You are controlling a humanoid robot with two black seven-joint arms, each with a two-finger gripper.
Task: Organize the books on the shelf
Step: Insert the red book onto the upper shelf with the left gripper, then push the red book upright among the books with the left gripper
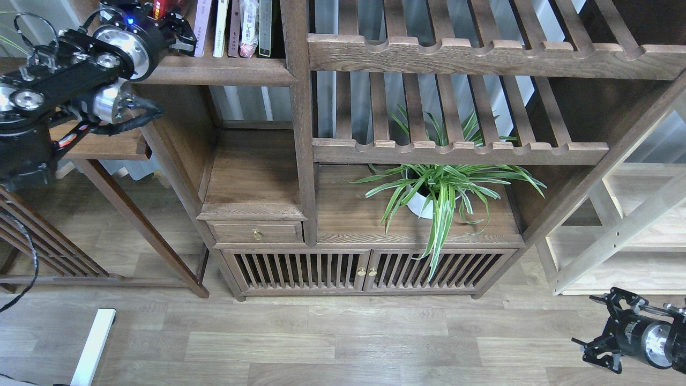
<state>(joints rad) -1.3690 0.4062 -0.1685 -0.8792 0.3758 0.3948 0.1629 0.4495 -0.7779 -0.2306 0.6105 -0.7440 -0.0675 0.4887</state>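
Observation:
The shelf [225, 75] is a dark-brown board with a thick front lip at the top left. Several thin books stand upright on it, among them a pale pink one [202, 27] and a white one with a yellow-green edge [220, 27]. My left gripper [179, 33] is at the shelf's left end, just left of the pale pink book. It holds a red book [162, 7] that is mostly cut off by the top edge. My right gripper [587, 327] hangs low at the bottom right over the floor, open and empty.
Slatted racks with scalloped rails [482, 53] fill the right of the bookcase. A potted spider plant [439, 193] stands on the lower board. A small drawer [256, 233] and slatted doors [364, 271] are below. A side table [102, 147] stands left, a pale wood unit [632, 241] right.

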